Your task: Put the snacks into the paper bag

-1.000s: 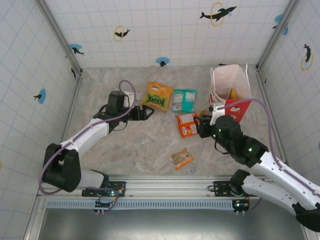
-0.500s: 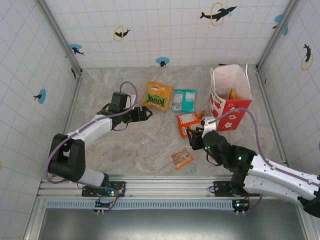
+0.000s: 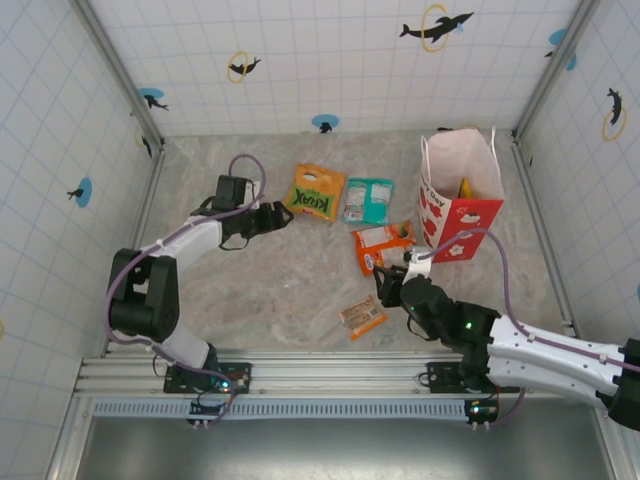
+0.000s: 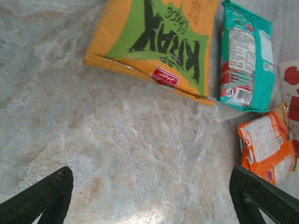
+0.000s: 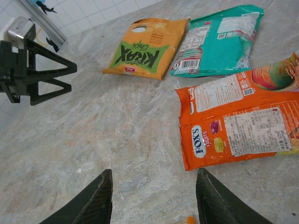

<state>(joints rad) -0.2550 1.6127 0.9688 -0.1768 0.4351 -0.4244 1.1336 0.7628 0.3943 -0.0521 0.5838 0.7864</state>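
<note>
The paper bag (image 3: 462, 222) stands upright at the far right of the table (image 3: 290, 290), near the right wall. Its front is red with white blotches, its inside is white, its mouth is open and it has thin white loop handles. Something yellow-orange (image 3: 464, 188) shows in its mouth, probably a packet, though it is too small to tell.

Four snacks lie flat on the marbled table. The orange-green Krax packet (image 4: 154, 42) and the teal packet (image 4: 245, 58) lie side by side at the far middle. The orange Fox's packet (image 5: 238, 123) lies nearer, just left of the bag's foot. The small clear-wrapped bar (image 3: 362, 317) lies nearest the arms, apart from the rest.

The left gripper (image 4: 149, 177) hangs low just left of the Krax packet, fingers spread wide and empty. The right gripper (image 5: 154, 186) sits between the Fox's packet and the bar, fingers parted and empty.
</note>
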